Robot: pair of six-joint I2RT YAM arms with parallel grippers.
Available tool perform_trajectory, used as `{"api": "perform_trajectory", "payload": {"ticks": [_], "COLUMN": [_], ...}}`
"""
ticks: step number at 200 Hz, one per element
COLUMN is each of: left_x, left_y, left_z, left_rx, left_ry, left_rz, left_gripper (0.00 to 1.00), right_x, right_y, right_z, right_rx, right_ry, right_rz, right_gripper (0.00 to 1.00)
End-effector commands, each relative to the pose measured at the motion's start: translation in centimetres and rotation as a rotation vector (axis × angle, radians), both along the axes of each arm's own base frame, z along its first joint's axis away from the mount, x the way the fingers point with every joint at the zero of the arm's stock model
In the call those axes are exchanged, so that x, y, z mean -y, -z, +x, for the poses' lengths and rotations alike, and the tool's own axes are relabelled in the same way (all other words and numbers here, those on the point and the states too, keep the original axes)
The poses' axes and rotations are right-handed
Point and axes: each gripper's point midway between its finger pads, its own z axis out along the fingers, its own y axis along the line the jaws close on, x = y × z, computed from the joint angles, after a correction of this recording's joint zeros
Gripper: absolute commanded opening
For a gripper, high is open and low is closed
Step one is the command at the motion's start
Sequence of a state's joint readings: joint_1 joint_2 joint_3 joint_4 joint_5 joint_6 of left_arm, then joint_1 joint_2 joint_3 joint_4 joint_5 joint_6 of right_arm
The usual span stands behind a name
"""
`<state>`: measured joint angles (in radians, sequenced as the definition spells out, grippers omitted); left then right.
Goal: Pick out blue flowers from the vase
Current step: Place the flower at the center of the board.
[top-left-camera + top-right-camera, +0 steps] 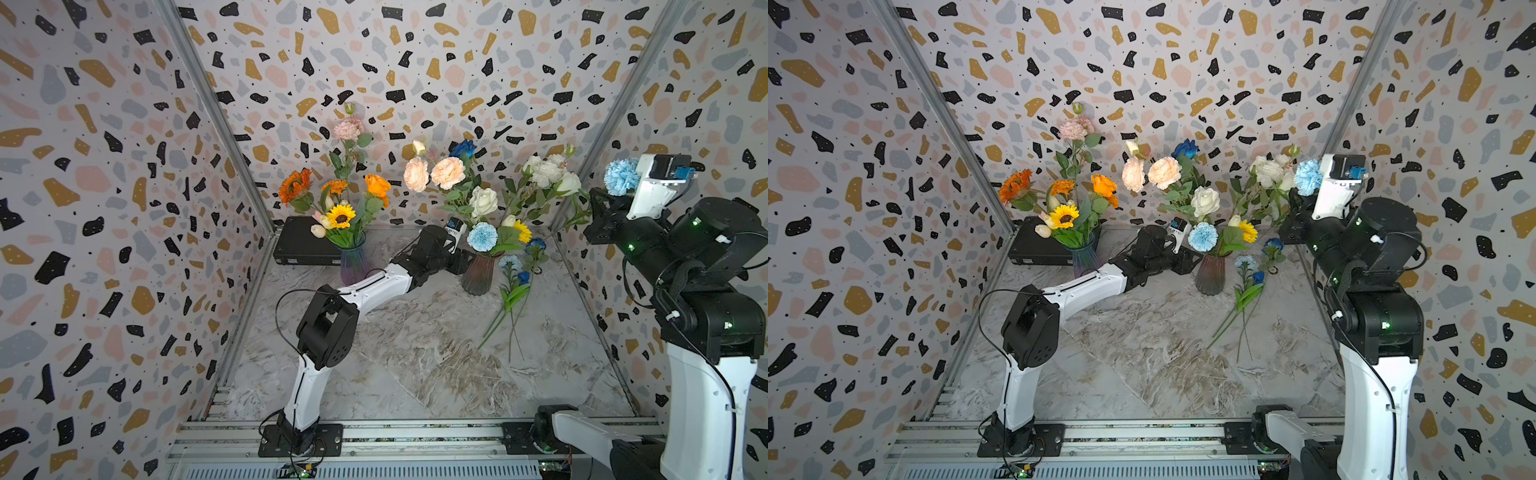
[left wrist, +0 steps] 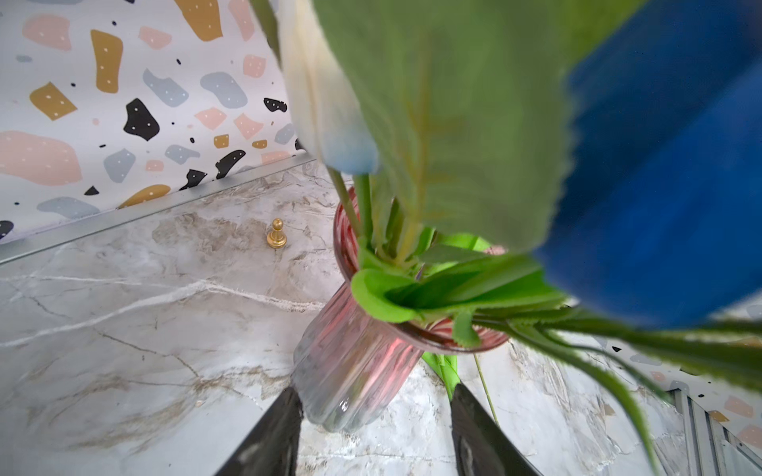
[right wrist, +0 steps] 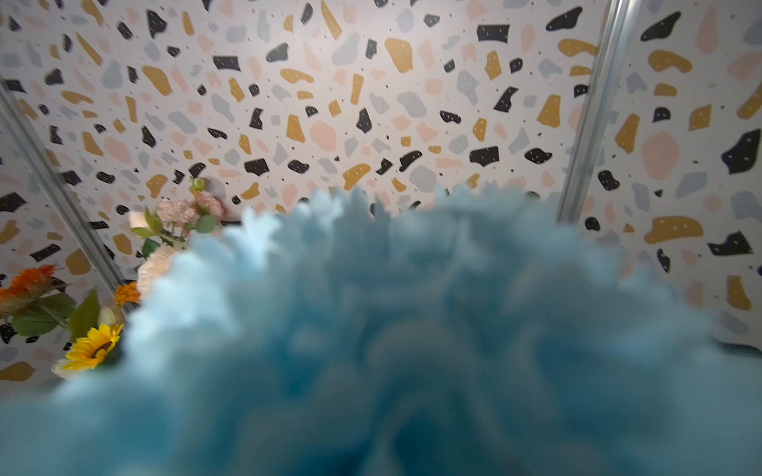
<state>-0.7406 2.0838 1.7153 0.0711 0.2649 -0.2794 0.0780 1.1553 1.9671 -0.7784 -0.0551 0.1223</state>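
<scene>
R claw (image 1: 602, 198) clamped on pale blue flower (image 1: 621, 176), head just beside (raised)

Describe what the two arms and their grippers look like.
Both the left arm and right arm have white link shells between bulky black joint housings, with thin black cables running outside and green lights on the right arm's joints. The left gripper has flat black tapered fingers. White camera boxes sit at both wrists.

pale blue pom-pom (image 1: 482, 236) in vase (image 1: 478, 279), second pom-pom (image 1: 620, 176) aloft, blue stems (image 1: 513, 291) lying beside
</scene>
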Motion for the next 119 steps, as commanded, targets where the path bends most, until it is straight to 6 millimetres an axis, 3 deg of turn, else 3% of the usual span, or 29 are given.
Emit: {"api": "perform_trajectory", "payload": {"ticks": [1,26,63,119], "left_x": [-1.0,-1.7,-2.9,-2.5], "left_y": [-3.9,-4.1,-5.3,-6.4], "left_z": [-0.2,-0.3,-0.1,0.0], "left_rx": [0.077,0.082,0.095,0.098], "left_ry": [-0.014,-0.024,-0.047,-0.027], "left_rz": [-0.046,-0.046,-0.067,-0.106], "left_gripper": [0.58,0.58,0.59,0.59], "right_x": [2.2,2.6,4.6,7.8], "right_y": [5.3,9.6,16.4,26.8], "right_z": [1.5,3.8,6.9,10.0], "right_rx": [-0.237,-0.394,-0.52,-0.673], "right_ry": [0.131,0.15,0.181,0.209], "right_rz": [-0.072,-0.076,0.072,0.279], "right_gripper": [0.0,0.0,0.0,0.0]}}
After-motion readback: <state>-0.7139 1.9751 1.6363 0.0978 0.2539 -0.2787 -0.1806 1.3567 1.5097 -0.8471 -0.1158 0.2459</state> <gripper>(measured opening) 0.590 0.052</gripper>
